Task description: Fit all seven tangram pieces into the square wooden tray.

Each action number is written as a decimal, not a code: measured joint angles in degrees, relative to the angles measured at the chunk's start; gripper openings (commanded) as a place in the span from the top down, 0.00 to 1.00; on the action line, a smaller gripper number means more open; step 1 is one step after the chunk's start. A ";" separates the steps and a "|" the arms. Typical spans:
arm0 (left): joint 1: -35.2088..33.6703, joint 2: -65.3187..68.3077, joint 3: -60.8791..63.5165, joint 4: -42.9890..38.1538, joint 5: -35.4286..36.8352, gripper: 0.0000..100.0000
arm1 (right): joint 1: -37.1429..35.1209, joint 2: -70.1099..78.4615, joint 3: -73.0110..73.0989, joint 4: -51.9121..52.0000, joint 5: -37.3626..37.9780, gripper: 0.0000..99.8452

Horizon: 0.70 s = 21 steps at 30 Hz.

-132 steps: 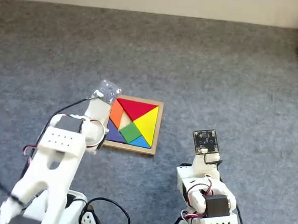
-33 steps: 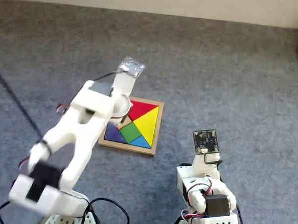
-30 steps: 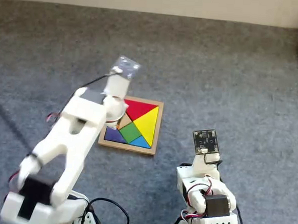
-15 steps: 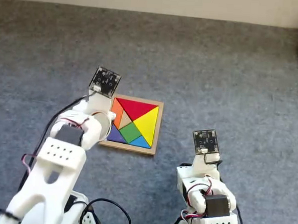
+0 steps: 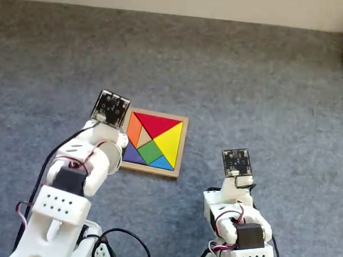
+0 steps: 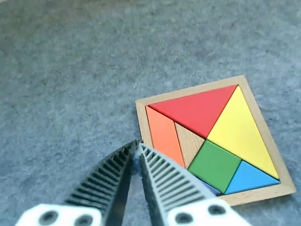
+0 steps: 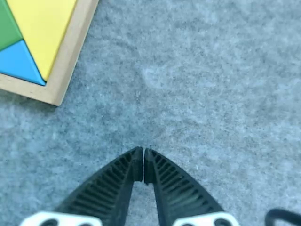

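Since the earlier frames, the left arm [image 5: 80,170] has been drawn back from over the tray's far corner and is now folded beside the tray's left edge. The right arm [image 5: 235,221] and the tray have not been shifted.

The left gripper [image 6: 137,146] is seen clenched, its jaws pressed together with nothing between them. Its tips are placed over the carpet [image 5: 249,69], just beside the tray's left rim; whether the rim is touched cannot be told. The right gripper [image 7: 143,151] is likewise closed on nothing and is held over bare carpet, well apart from the tray's near right corner.

The tray [image 6: 139,120] is laid flat on the carpet between the two arms, nearer the left one.

- **Far and right sides:** a red triangle [image 6: 200,108] is set along the far side, and a yellow triangle [image 6: 240,134] along the right side.
- **Left side:** an orange parallelogram [image 6: 164,134] is fitted against the left rim, with a tan triangle [image 6: 190,143] just beside it. Whether that tan patch is a piece or bare tray floor cannot be told.
- **Near side:** a green square [image 6: 214,165] is seated near the middle, a blue triangle [image 6: 249,176] at the near right corner, and a purple piece [image 5: 132,155] at the near left, partly hidden by the left arm.
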 measured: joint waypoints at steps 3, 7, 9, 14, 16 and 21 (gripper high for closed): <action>0.00 -5.01 2.11 0.00 0.00 1.00 | 0.00 0.00 0.00 0.00 0.00 0.97; 0.00 -11.16 4.92 0.00 0.00 1.00 | 0.00 0.00 0.00 0.00 0.00 0.97; 0.00 -13.63 5.80 0.00 0.00 0.99 | 0.00 0.00 0.00 0.00 0.00 0.97; 0.00 -20.04 8.44 0.00 -0.09 0.99 | 0.00 0.00 0.00 0.00 0.00 0.97; -0.26 -23.12 10.11 0.00 -0.09 0.99 | 0.00 0.00 0.00 0.00 0.00 0.97; -3.96 -32.79 16.79 0.00 -0.18 0.99 | 0.00 0.00 0.00 0.00 0.00 0.97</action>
